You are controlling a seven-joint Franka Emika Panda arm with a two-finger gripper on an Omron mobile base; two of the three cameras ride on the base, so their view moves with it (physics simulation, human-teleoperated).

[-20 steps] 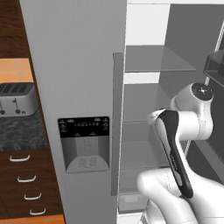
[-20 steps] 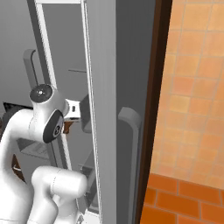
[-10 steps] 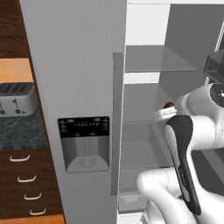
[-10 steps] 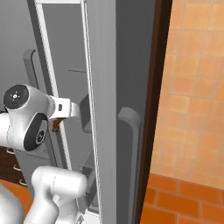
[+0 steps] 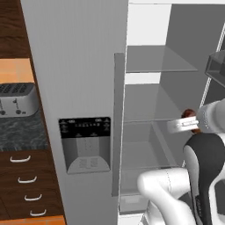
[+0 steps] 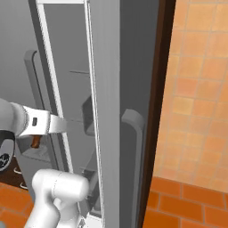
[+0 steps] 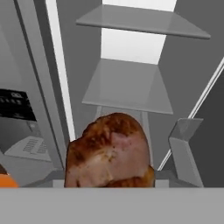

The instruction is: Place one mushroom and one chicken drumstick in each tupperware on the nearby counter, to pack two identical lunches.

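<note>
Closest in the hand view, a lumpy golden-brown chicken drumstick (image 7: 109, 151) sits between the partly closed jaws of the two-finger gripper (image 5: 190, 124), held in front of the open grey fridge (image 5: 79, 66), whose glass shelves (image 7: 131, 83) lie beyond.

chicken drumstick (image 7: 109, 152): golden-brown, lumpy, pale patch on its fat end, which faces the hand camera. it sits in front of the open fridge shelves, off every shelf. a brown part shows in the left base view (image 5: 189, 115).
</note>
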